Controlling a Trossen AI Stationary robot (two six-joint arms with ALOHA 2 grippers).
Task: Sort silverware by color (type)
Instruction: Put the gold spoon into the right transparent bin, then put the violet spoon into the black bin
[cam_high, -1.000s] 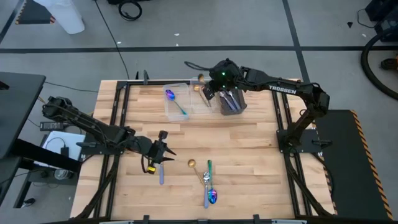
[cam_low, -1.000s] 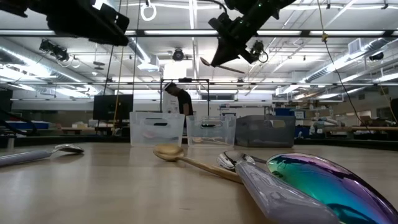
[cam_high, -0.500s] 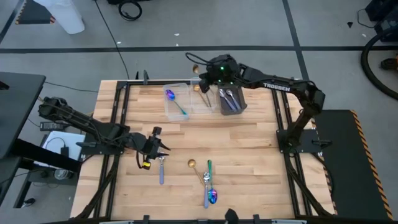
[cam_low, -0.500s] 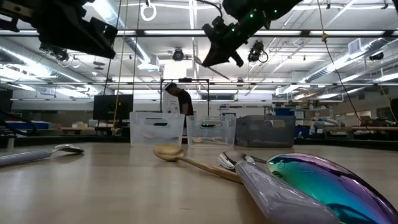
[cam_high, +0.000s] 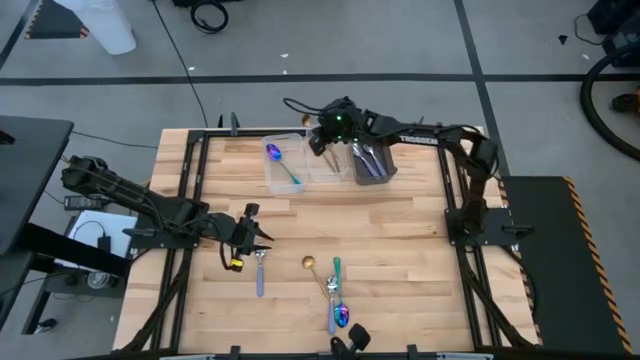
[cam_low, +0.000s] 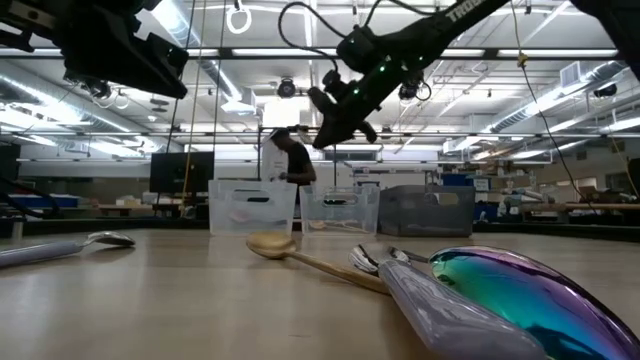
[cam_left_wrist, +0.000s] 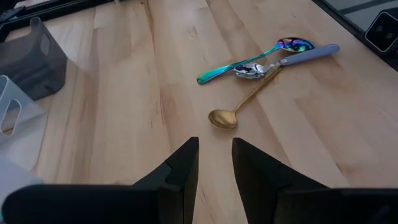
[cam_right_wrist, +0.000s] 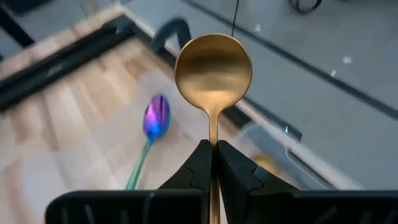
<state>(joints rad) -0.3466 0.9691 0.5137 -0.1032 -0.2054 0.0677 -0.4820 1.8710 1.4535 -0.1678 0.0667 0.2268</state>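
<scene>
The right gripper hangs over the far edge of the tabletop, above the clear bins; its jaws are pressed together on the thin handle of a gold spoon, whose round bowl stands out beyond the fingertips; below it in the right wrist view an iridescent spoon with a teal handle lies in a clear bin; the dark grey bin just beside the clear ones holds several silver pieces; the left gripper hangs well above the near left part of the tabletop, its jaws slightly spread and holding nothing, just beside the bowl end of a silver spoon lying flat; farther toward the near middle, a second gold spoon, a green-handled spoon with a blue-purple bowl and a silver spoon with a lavender handle lie in a loose crossed cluster, touching one another; in the low view a person stands in the room beyond the bins.
</scene>
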